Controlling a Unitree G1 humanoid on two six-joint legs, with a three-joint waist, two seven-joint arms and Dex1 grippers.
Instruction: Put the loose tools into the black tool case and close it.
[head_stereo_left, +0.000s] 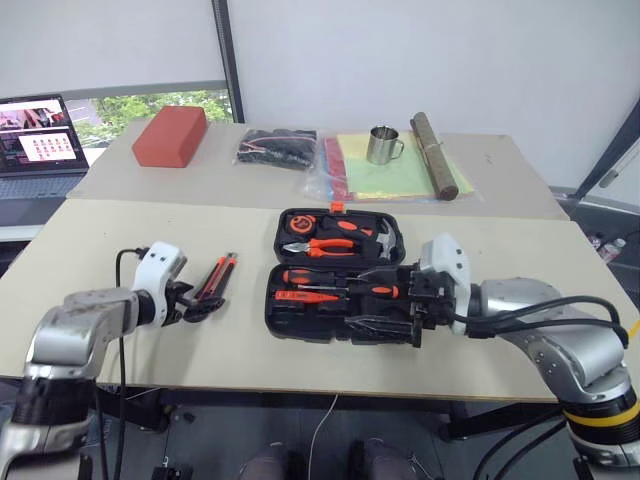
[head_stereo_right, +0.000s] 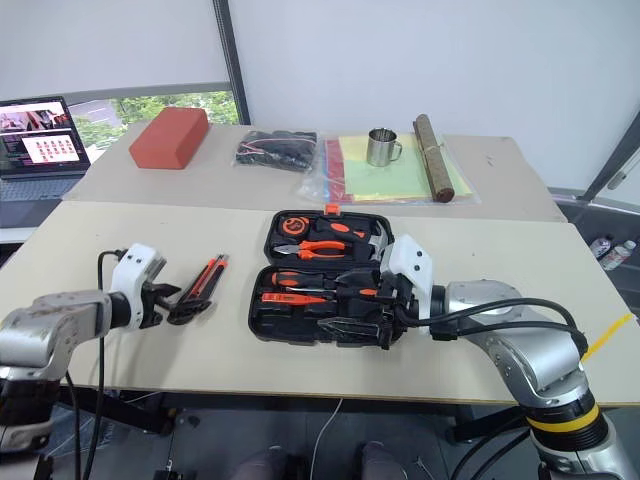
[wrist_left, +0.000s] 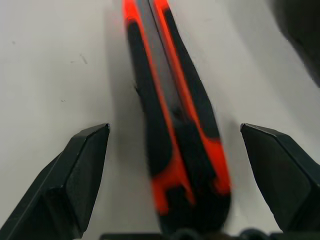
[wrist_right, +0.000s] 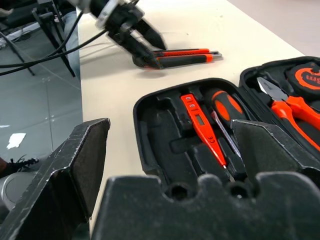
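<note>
Behind case (head_stereo_left: 340, 275): cable bag (head_stereo_left: 277, 148), steel mug (head_stereo_left: 383, 145), red block (head_stereo_left: 171, 136).

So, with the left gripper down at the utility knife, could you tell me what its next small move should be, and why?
Probably close the left gripper on the utility knife. The knife lies flat on the table, outside the open black tool case, and the left wrist view shows it running between the two spread fingers, with neither touching it yet. Closing would secure it before lifting.

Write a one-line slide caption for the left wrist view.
Left gripper with jaws open on either side of the orange-black utility knife lying on the table.
</note>
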